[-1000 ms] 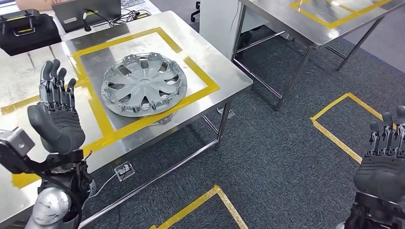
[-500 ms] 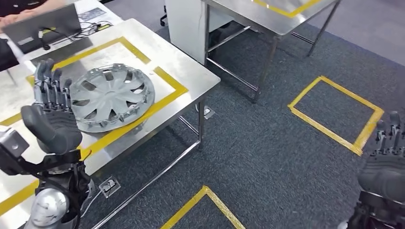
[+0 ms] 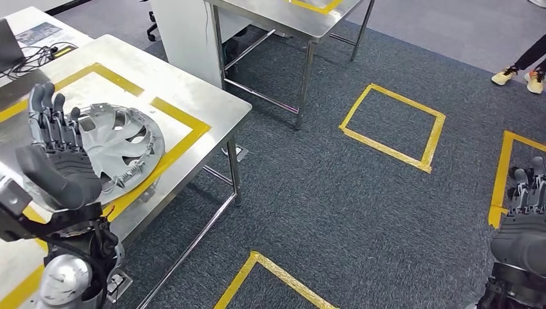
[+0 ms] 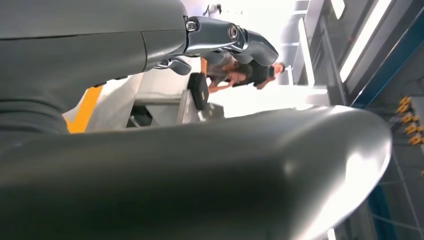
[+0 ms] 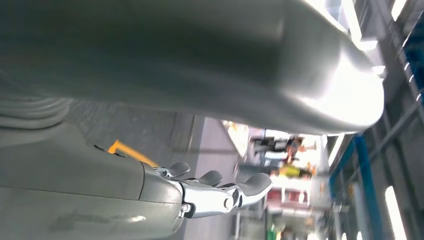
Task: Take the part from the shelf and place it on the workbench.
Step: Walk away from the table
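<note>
The silver-grey plastic wheel cover (image 3: 112, 151), the part this task concerns, lies flat on the steel workbench (image 3: 193, 106) inside a yellow tape rectangle (image 3: 183, 138), directly beyond the raised left hand (image 3: 58, 164), which partly hides its near rim from the head view. That hand stands upright with fingers apart and holds nothing; it does not touch the cover. Far off at the other side, low over the dark carpet, the right hand (image 3: 525, 215) is also raised with its fingers straight and empty, just beside a yellow floor marking (image 3: 499, 187). A second steel table (image 3: 283, 16) stands well beyond both hands. In the left wrist view, the left hand's fingers (image 4: 225, 42) extend freely with nothing between them, and a person (image 4: 240, 75) sits in the distance. In the right wrist view, the right hand's fingers (image 5: 220, 192) likewise reach out with nothing in them. Judging by this, the placing appears done, with the part resting on the bench and both hands free; the next move probably calls only for turning further right, away from the bench, with the hands still raised.
</note>
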Robot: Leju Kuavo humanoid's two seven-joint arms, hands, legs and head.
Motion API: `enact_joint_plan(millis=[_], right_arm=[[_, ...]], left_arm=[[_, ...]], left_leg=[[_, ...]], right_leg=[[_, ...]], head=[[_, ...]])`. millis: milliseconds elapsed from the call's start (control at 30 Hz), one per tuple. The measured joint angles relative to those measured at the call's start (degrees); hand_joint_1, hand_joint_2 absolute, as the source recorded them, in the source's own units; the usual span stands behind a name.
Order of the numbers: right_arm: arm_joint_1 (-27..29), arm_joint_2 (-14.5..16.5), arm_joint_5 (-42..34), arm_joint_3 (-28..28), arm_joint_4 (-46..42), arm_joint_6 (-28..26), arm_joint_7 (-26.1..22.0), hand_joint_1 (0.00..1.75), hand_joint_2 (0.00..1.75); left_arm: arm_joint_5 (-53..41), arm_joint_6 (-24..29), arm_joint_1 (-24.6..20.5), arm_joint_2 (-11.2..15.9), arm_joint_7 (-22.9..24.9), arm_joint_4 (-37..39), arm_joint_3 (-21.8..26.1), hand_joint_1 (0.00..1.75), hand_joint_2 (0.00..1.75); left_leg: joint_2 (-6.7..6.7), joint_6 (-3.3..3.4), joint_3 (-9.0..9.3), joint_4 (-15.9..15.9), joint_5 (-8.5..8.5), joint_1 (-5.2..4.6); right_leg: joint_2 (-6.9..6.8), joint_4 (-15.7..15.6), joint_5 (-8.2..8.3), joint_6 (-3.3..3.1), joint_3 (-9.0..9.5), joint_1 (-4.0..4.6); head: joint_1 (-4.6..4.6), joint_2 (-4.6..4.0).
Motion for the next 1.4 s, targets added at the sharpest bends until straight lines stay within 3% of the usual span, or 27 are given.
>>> enact_joint_plan(millis=[33,67,100,167,233,300,333,400,467,533,567,600,667,733,767,833,900,967,1033,1067,1100,1167,1233,1267,1333,1400], right_arm=[[0.52,-0.01,-0.18,-0.41,0.01,-0.20,-0.10,0.00,0.00],[0.92,-0.02,-0.37,-0.85,0.01,-0.38,-0.21,0.00,0.00],[1.20,-0.03,-0.50,-1.30,0.01,-0.51,-0.32,0.00,0.00],[1.52,-0.08,-0.65,-2.15,-0.04,-0.69,-0.53,0.00,0.00],[1.76,-0.19,-0.73,-2.89,-0.16,-0.81,-0.75,0.00,0.00],[2.18,-0.28,-0.77,-3.56,-0.27,-1.01,-0.96,0.00,0.00],[2.48,-0.31,-0.77,-3.88,-0.33,-1.15,-1.05,0.00,0.00],[2.89,-0.30,-0.80,-4.45,-0.45,-1.46,-1.26,0.00,0.00],[3.21,-0.25,-0.95,-4.82,-0.45,-1.80,-1.35,0.00,0.00],[3.72,-0.21,-1.23,-5.12,-0.41,-2.06,-1.40,0.00,0.00],[3.96,-0.19,-1.38,-5.32,-0.39,-2.14,-1.47,0.00,0.00],[4.13,-0.16,-1.51,-5.56,-0.37,-2.20,-1.55,0.00,0.00],[4.35,-0.10,-1.64,-6.05,-0.36,-2.25,-1.77,0.00,0.00],[4.52,-0.09,-1.70,-6.42,-0.37,-2.27,-1.92,0.00,0.00],[4.65,-0.08,-1.74,-6.58,-0.37,-2.29,-1.97,0.00,0.00],[5.02,-0.07,-1.77,-6.93,-0.38,-2.36,-2.04,0.00,0.00],[5.12,-0.09,-1.78,-7.38,-0.38,-2.45,-2.12,0.00,0.00],[5.13,-0.09,-1.81,-7.69,-0.34,-2.50,-2.19,0.00,0.00],[5.35,-0.05,-1.88,-7.81,-0.23,-2.52,-2.19,0.00,0.00],[5.43,-0.05,-1.92,-7.87,-0.17,-2.54,-2.19,0.00,0.00],[5.45,-0.04,-1.96,-7.92,-0.14,-2.55,-2.19,0.00,0.00],[5.44,-0.04,-1.98,-8.06,-0.11,-2.56,-2.19,0.00,0.00],[5.45,-0.03,-2.02,-8.24,-0.10,-2.57,-2.21,0.00,0.00],[5.49,-0.02,-2.08,-8.38,-0.08,-2.62,-2.23,0.00,0.00],[5.80,-0.01,-2.33,-8.82,-0.03,-2.77,-2.31,0.00,0.00],[6.15,0.05,-2.69,-9.31,0.04,-3.03,-2.48,0.00,0.00]], left_arm=[[0.00,0.02,0.20,0.01,0.02,0.03,0.24,0.00,0.00],[-0.01,0.05,0.36,0.01,0.02,0.04,0.49,0.00,0.00],[-0.03,0.08,0.47,0.01,0.02,0.03,0.75,0.00,0.00],[-0.22,0.17,0.55,0.01,0.02,-0.01,1.20,0.00,0.00],[-0.56,0.32,0.62,0.02,0.03,-0.03,1.51,0.00,0.00],[-0.93,0.41,0.67,0.02,0.05,-0.04,1.76,0.00,0.00],[-1.08,0.42,0.66,0.03,0.10,-0.05,1.91,0.00,0.00],[-1.40,0.41,0.66,0.10,0.26,-0.09,2.23,0.00,0.00],[-1.60,0.39,0.92,0.21,0.57,-0.07,2.40,0.00,0.00],[-1.72,0.36,1.35,0.27,0.81,-0.04,2.49,0.00,0.00],[-1.81,0.34,1.50,0.28,0.85,-0.03,2.53,0.00,0.00],[-1.92,0.33,1.57,0.31,0.88,-0.03,2.58,0.00,0.00],[-2.13,0.31,1.58,0.34,0.91,-0.03,2.67,0.00,0.00],[-2.28,0.18,1.59,0.38,0.98,-0.09,2.72,0.00,0.00],[-2.36,0.08,1.57,0.39,1.04,-0.12,2.73,0.00,0.00],[-2.49,-0.10,1.50,0.40,1.21,-0.18,2.76,0.00,0.00],[-2.61,-0.27,1.46,0.40,1.39,-0.24,2.76,0.00,0.00],[-2.69,-0.43,1.50,0.40,1.51,-0.31,2.76,0.00,0.00],[-2.70,-0.51,1.61,0.42,1.58,-0.33,2.76,0.00,0.00],[-2.70,-0.53,1.65,0.42,1.59,-0.33,2.76,0.00,0.00],[-2.70,-0.54,1.66,0.42,1.59,-0.33,2.76,0.00,0.00],[-2.70,-0.54,1.64,0.42,1.58,-0.34,2.76,0.00,0.00],[-2.70,-0.58,1.61,0.46,1.59,-0.36,2.78,0.00,0.00],[-2.68,-0.63,1.60,0.50,1.62,-0.36,2.79,0.00,0.00],[-2.57,-0.84,1.58,0.58,1.68,-0.34,2.85,0.00,0.00],[-2.34,-1.07,1.55,0.67,1.74,-0.28,3.08,0.00,0.00]], left_leg=[[0.83,0.05,0.04,0.01,-0.12,-0.12],[1.68,0.06,0.14,0.01,-0.26,-0.23],[2.49,0.04,0.31,0.01,-0.41,-0.35],[4.02,-0.15,0.79,-0.02,-0.81,-0.65],[5.39,-0.52,1.12,-0.08,-1.18,-0.86],[6.69,-1.03,1.45,-0.28,-1.44,-0.93],[6.39,-1.31,1.54,-0.13,-1.73,-0.89],[3.43,-1.73,0.42,2.78,-3.52,-0.71],[0.12,-1.97,-3.11,9.70,-6.39,-0.49],[-0.69,-2.23,-6.43,14.89,-7.30,-0.40],[-0.82,-2.32,-6.82,14.67,-6.24,-0.30],[-1.10,-2.40,-6.13,12.34,-4.29,-0.16],[-3.50,-2.58,-3.02,4.88,-0.75,0.39],[-5.56,-2.46,-0.73,0.72,-0.04,0.65],[-5.55,-2.23,-0.33,0.39,-0.39,0.55],[-4.10,-1.59,0.09,0.16,-0.26,0.42],[-2.57,-0.95,0.62,-0.21,-0.27,0.50],[-0.97,-0.47,0.94,-0.32,-0.52,0.31],[0.68,-0.27,1.04,-0.30,-0.81,0.06],[1.51,-0.26,1.15,-0.29,-0.99,-0.03],[2.31,-0.29,1.33,-0.28,-1.18,-0.10],[3.84,-0.51,1.94,-0.32,-1.69,-0.24],[5.09,-1.00,2.40,-0.44,-2.15,-0.47],[5.68,-1.30,2.56,-0.53,-2.28,-0.54],[6.61,-1.91,2.75,-0.72,-2.60,-0.52],[4.55,-2.35,2.24,0.93,-3.89,-0.34]], right_leg=[[-0.26,1.39,-0.12,-0.04,-0.75,-0.08],[-0.44,0.42,0.79,-0.22,-0.26,-0.06],[-0.90,-2.61,2.40,-0.56,1.38,0.09],[-3.62,-10.57,4.94,-1.66,5.85,0.92],[-5.19,-14.41,5.35,-2.57,8.23,1.70],[-3.74,-14.86,5.43,-3.04,8.60,1.82],[-2.98,-15.30,5.63,-3.25,8.94,1.68],[-1.57,-16.25,6.05,-3.68,9.84,1.21],[-0.20,-16.46,6.11,-3.95,10.04,0.94],[1.49,-16.33,5.99,-4.01,10.04,0.86],[2.40,-16.18,5.87,-3.95,10.05,0.80],[3.35,-15.91,5.72,-3.78,10.06,0.70],[5.12,-15.07,5.21,-3.18,9.83,0.50],[6.69,-14.44,4.93,-2.42,9.25,0.23],[7.46,-14.37,5.01,-2.00,8.96,0.06],[8.19,-14.32,5.13,-1.29,8.37,-0.24],[5.29,-11.75,3.92,-0.74,6.80,-0.06],[1.23,-4.97,1.11,-0.33,3.23,-0.05],[-0.09,1.11,-0.59,-0.15,-0.22,-0.33],[-0.31,1.46,-0.07,-0.18,-0.59,-0.39],[-0.55,-0.38,1.33,-0.29,0.25,-0.39],[-2.13,-8.06,4.62,-0.78,4.27,-0.08],[-3.63,-13.36,5.66,-1.49,7.43,0.51],[-3.73,-14.06,5.36,-1.84,7.88,0.81],[-2.31,-14.43,5.51,-2.42,8.20,0.79],[-1.02,-15.15,5.70,-2.95,8.86,0.48]], head=[[0.18,0.00],[0.39,0.00],[0.60,0.00],[0.82,0.00],[0.80,0.00],[0.78,0.00],[0.70,0.00],[0.33,0.00],[-0.32,0.00],[-0.84,0.00],[-1.01,0.00],[-1.14,0.00],[-1.49,0.00],[-1.68,0.00],[-1.71,0.00],[-1.68,0.00],[-1.16,0.00],[-0.37,0.00],[0.06,0.00],[0.24,0.00],[0.41,0.00],[0.69,0.00],[0.73,0.00],[0.65,0.00],[0.49,0.00],[0.16,0.00]])
